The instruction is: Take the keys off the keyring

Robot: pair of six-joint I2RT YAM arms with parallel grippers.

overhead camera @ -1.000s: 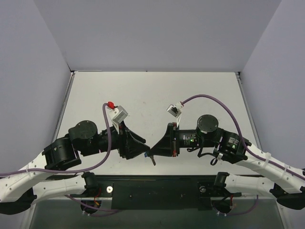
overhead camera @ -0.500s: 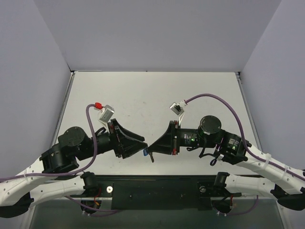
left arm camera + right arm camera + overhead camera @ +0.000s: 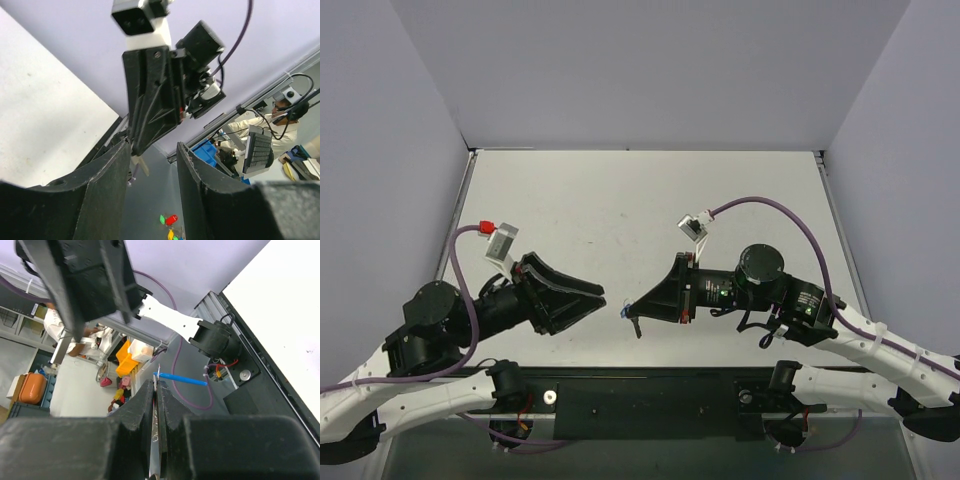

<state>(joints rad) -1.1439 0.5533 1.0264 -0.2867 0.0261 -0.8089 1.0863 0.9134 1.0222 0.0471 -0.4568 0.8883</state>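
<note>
My right gripper [image 3: 630, 311] hovers high over the table's near middle, pointing left, shut on a thin silver key [image 3: 156, 440] that runs edge-on between its fingers [image 3: 137, 415]. The blue keyring tag [image 3: 182, 378] sticks out sideways from a thin ring at the fingertips and shows as a blue speck in the top view [image 3: 622, 314]. My left gripper [image 3: 595, 300] is open and empty, a short gap to the left, facing the right one. In the left wrist view my open left gripper [image 3: 154, 145] frames the right gripper [image 3: 150, 100]; a pale strip [image 3: 140, 165] hangs under its tip.
White table [image 3: 620, 200] with grey walls on three sides. A black rail [image 3: 640, 395] runs along the near edge between the arm bases. Small coloured tags [image 3: 171, 220] lie below the table edge in the left wrist view.
My left arm has drawn back to the left and up, away from the right gripper, opening a gap between them. The right gripper has barely moved and still holds the key.
</note>
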